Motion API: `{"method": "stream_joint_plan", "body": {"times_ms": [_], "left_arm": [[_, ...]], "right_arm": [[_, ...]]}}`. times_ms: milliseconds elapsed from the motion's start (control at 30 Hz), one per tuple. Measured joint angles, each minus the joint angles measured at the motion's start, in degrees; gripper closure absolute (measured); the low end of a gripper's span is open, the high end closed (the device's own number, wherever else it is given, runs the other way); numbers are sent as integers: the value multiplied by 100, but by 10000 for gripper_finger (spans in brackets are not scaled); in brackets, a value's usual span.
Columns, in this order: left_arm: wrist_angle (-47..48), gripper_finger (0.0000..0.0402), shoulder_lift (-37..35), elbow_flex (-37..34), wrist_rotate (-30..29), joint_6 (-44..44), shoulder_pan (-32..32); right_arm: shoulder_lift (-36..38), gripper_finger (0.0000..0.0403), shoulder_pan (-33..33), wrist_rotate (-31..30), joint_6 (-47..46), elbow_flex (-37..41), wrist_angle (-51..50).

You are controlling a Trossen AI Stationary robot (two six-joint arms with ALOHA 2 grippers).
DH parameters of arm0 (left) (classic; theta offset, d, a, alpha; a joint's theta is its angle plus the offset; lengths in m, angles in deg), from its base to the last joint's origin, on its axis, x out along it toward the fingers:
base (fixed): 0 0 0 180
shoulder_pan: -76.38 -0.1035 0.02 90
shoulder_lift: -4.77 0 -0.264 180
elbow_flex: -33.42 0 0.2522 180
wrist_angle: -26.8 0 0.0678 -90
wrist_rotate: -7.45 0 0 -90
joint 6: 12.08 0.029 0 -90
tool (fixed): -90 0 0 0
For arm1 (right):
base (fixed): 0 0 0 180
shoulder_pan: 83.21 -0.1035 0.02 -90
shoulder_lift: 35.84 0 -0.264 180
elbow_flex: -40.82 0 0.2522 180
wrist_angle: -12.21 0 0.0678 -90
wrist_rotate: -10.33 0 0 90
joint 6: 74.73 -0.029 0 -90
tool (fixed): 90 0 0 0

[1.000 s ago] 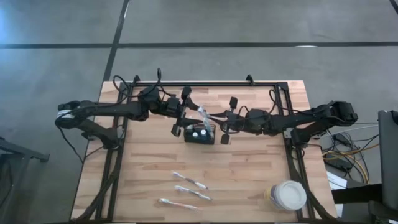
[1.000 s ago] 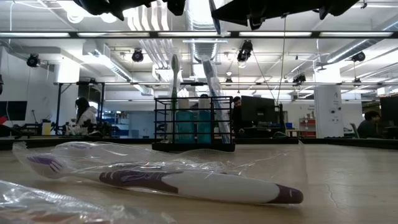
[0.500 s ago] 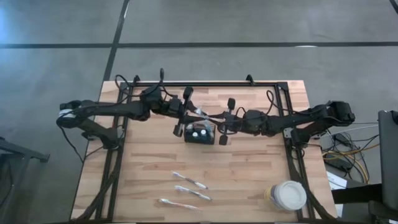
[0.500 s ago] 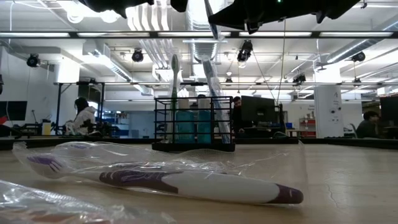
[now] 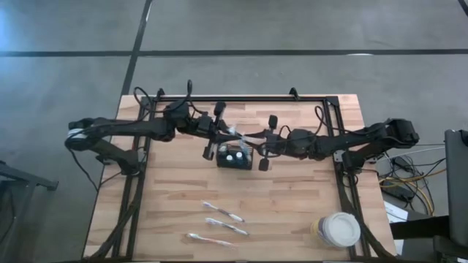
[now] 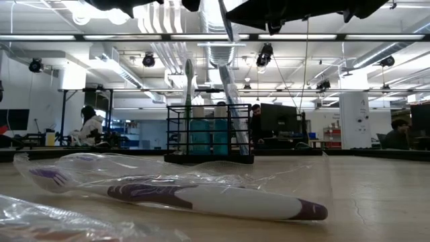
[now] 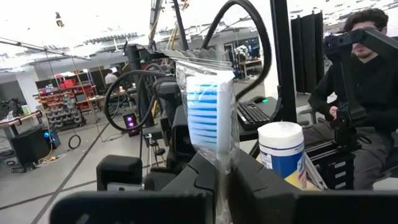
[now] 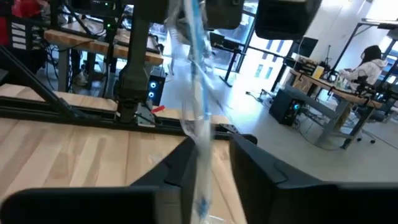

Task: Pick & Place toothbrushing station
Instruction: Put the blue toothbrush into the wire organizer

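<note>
The toothbrushing station, a small black wire caddy (image 5: 235, 158) (image 6: 209, 134), stands mid-table. In it a toothbrush (image 6: 189, 87) stands upright and a wrapped one (image 6: 230, 107) leans. Above it a toothbrush in clear wrap (image 5: 240, 135) (image 7: 210, 106) hangs tilted between my two grippers. My left gripper (image 5: 224, 132) (image 7: 225, 186) is shut on it. My right gripper (image 5: 257, 141) (image 8: 208, 171) is open, with one finger on each side of the wrapped handle (image 8: 198, 134). My left gripper pinches the wrapped toothbrush just below its blue-bristled head (image 7: 222, 163) between its two fingers. It comes in about level from the table's left. The head stands up out of the fingers, clear of the caddy. My right gripper: the wrap runs close along one finger (image 8: 180, 171); whether it touches, I cannot tell.
Three wrapped toothbrushes (image 5: 223, 212) (image 5: 227, 227) (image 5: 208, 239) lie near the table's front; one shows purple in the low view (image 6: 201, 198). A round white tub (image 5: 338, 229) stands at the front right. Black frame rails (image 5: 241, 98) border the table. A person (image 7: 367, 93) sits beyond it.
The wrapped toothbrush between the grippers has swung a little and lies flatter across the high view. Its upper end has shifted slightly in the low view. Both arms have stayed in place.
</note>
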Motion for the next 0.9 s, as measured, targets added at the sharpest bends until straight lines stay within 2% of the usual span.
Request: {"method": "stream_joint_plan", "body": {"times_ms": [300,500,633,700,900], "left_arm": [[438,387,-337,-12,48,58,9],[1408,387,-940,-15,34,300,-4],[2373,387,-1480,-40,15,427,-4],[2492,387,-1702,-202,10,413,12],[2300,387,-1987,-1009,26,282,68]], "right_arm": [[331,191,0,82,-108,4,-181],[1076,165,-55,81,-152,143,-625],[1974,182,-210,101,-124,525,-652],[2451,205,-237,90,-144,801,-724],[3687,336,-240,-205,-367,1741,-713]]}}
